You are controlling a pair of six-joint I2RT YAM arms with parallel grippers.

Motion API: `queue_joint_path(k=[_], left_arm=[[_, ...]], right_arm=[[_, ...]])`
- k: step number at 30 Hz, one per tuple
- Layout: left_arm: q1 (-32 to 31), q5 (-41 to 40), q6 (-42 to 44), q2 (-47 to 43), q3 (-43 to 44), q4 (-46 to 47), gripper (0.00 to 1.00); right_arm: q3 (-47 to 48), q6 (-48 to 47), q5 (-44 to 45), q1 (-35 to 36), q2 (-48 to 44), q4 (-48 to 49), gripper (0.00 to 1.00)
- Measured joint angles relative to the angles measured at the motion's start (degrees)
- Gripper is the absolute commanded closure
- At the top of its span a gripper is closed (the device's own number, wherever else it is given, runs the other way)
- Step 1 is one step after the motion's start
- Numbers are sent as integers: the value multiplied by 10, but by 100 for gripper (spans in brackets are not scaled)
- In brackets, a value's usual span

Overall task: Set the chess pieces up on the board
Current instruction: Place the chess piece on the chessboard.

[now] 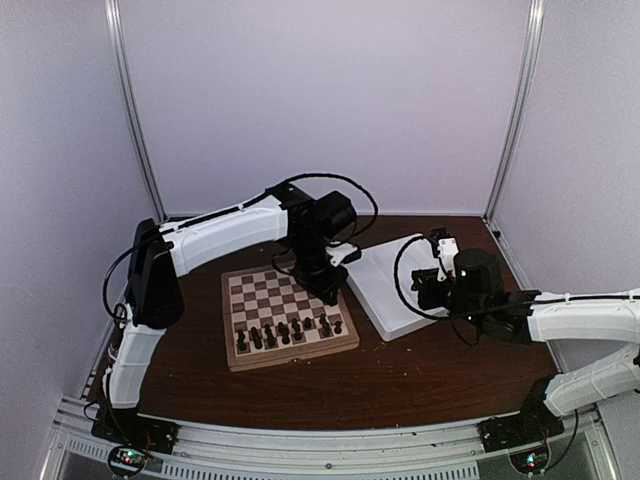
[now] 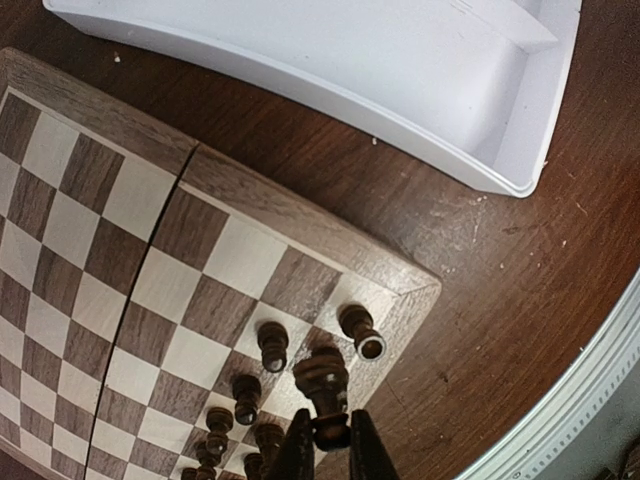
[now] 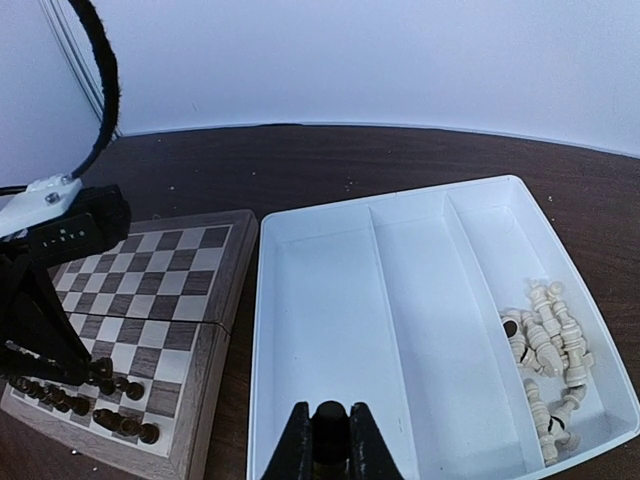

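Placement is the step in hand, as I judge it. My left fingers (image 2: 328, 440) are pinched tight on the held piece (image 2: 320, 382), a dark wooden one gripped near its top with its broad base pointing down. It hangs over the board (image 2: 200, 190) at the corner nearest the tray (image 2: 420, 110). Just beside it the rook (image 2: 360, 332) stands on the corner square, and a line of pawns (image 2: 272, 346) runs along the next rank inward. The other chess pieces (image 1: 290, 330) stand in two rows along the board's near edge. Whether my piece's base touches the wood yet, I cannot tell from the wrist view.

To do this well, I should centre the base over the free square next to the rook, which looks like its home, and come straight down with the piece upright. The gaps to the rook and the nearest pawn are narrow, so any sideways drift could tip a neighbour. I should let go only once the base sits flat, and part just enough that neither finger brushes the rook. Then I should lift straight up before swinging away.

My right fingers (image 3: 328, 428) are closed over the tray, above the compartment nearest the board and well apart from the pale pieces (image 3: 545, 345) heaped in the far one. Something dark shows between them, but I cannot tell whether it is a piece.
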Motion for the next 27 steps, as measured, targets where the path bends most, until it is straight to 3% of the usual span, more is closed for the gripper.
queue_joint_path(k=[27], left_arm=[[4, 9, 14, 68, 35, -10, 100]], right_arm=[[-5, 1, 5, -3, 10, 18, 98]])
